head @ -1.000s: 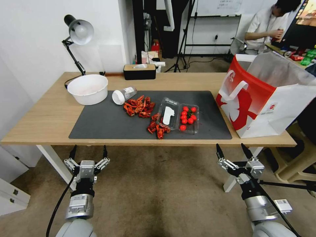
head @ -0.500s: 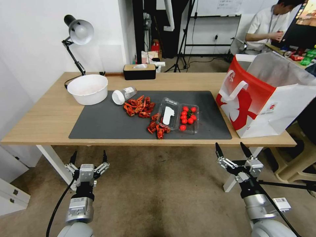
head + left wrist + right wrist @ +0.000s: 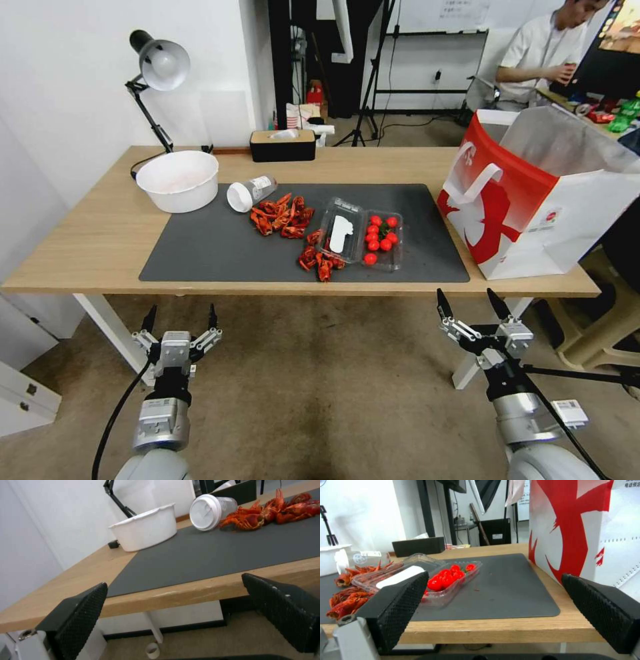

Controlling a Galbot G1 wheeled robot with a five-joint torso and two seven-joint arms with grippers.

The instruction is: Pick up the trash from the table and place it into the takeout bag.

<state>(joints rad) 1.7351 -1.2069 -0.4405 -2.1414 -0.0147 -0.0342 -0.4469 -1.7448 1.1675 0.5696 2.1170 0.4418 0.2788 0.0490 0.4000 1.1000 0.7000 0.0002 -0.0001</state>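
1. Since a second ago the left gripper [image 3: 179,316], at the lower left below the table edge, has sunk slightly; its fingers stand wide apart, holding nothing.
2. On the long light-wood table [image 3: 87,240], the dark grey mat [image 3: 213,253] carries a tipped clear white-lidded plastic cup [image 3: 250,192], red crayfish shells [image 3: 282,215] and a clear plastic clamshell tray of cherry tomatoes [image 3: 363,233], all unmoved.
3. The right gripper [image 3: 470,303], lower right, has barely shifted, spread wide and empty.
4. The red-and-white paper takeout bag [image 3: 533,200] stands open at the right.

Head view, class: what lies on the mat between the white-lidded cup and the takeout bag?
Head view: between the cup and the takeout bag lie red crayfish shells, then a clear tray of cherry tomatoes.
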